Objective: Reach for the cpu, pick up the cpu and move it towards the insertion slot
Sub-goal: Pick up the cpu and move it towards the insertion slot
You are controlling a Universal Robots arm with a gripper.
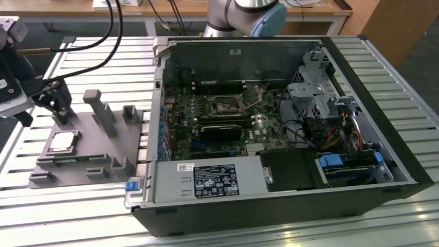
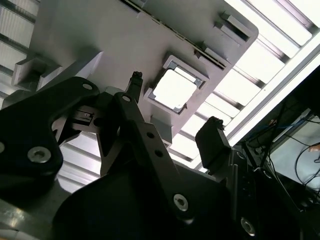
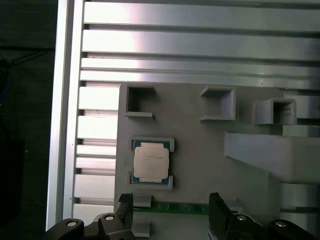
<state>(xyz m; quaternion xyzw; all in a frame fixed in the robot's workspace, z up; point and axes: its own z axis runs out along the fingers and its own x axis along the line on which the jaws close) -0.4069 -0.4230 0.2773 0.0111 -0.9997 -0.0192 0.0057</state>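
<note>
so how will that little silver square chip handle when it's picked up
The small thin silvery square chip looks rigid and probably light. Lying flat, it should not roll or tip. Its smooth metal top may be slippery, and the grey plastic fixture's corner brackets leave little edge to grip.

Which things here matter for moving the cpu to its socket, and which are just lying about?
Job: cpu, seated in the grey fixture; insertion slot inside the computer case; gripper, open, above the fixture.
Lying about: power supply; long black card; drive cage.
</note>
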